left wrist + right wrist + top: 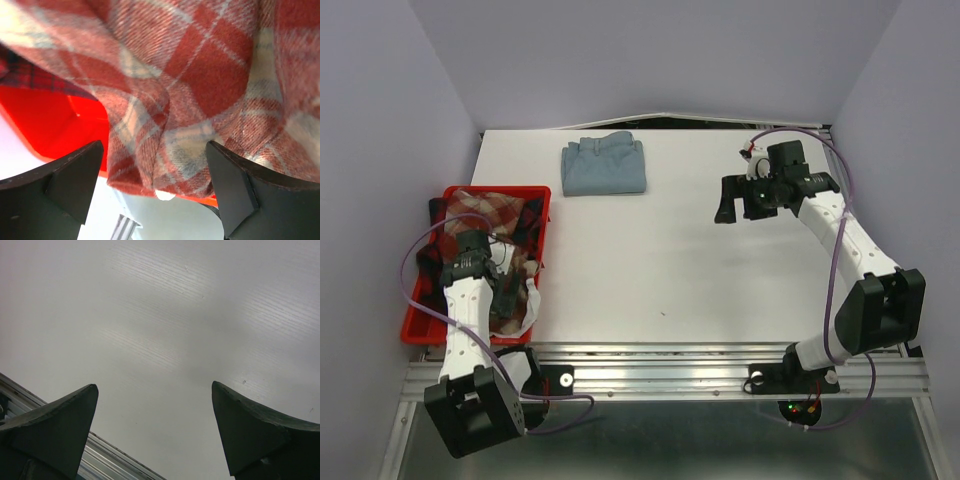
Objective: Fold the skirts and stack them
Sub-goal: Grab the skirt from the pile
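L gripper (pixel 155 170) wide open over check skirt (pixel 200 85) in red tray (pixel 546 196), likely lining up a pinch | R gripper (pixel 155 405) open, empty, over table (pixel 670 260) | blue skirt (pixel 605 166) folded far-centre, probably stack base

From above, my left arm (pixel 470 290) lies across the red tray (pixel 498 190) and hides part of the heap inside it. The plaid skirt (pixel 440 210) shows in dark patches on both sides of the tray, so I cannot tell how it lies. On the left wrist camera the check skirt (pixel 200 75) runs off the top and right edges, soft and out of focus. A small pale blob (pixel 165 195) at its lower hem is too blurred to identify. The left gripper (pixel 154 147) and right gripper (pixel 154 386) are each cut off by the bottom edge, with only the finger ends showing. The table (pixel 165 315) under the right one is blurred.
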Action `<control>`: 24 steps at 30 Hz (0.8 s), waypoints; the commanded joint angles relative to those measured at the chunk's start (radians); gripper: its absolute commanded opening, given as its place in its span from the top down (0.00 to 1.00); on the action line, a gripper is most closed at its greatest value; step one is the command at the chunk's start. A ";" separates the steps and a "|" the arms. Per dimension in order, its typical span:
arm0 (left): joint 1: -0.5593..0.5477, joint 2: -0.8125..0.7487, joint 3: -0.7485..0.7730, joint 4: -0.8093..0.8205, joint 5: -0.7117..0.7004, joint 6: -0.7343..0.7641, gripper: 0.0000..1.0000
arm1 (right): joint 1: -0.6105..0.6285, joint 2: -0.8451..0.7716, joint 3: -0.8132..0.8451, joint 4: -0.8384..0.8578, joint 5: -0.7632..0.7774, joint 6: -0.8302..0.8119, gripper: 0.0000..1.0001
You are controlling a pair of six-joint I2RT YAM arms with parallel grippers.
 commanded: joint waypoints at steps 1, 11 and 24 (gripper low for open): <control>0.010 0.017 -0.022 0.023 -0.001 0.059 0.07 | -0.006 -0.030 0.057 -0.014 0.016 -0.018 0.00; 0.031 0.066 -0.098 0.077 -0.002 0.104 0.64 | -0.006 -0.033 0.068 -0.017 0.030 -0.018 0.00; 0.033 0.020 0.326 -0.068 0.027 0.083 1.00 | -0.006 -0.020 0.100 -0.023 0.019 -0.017 0.00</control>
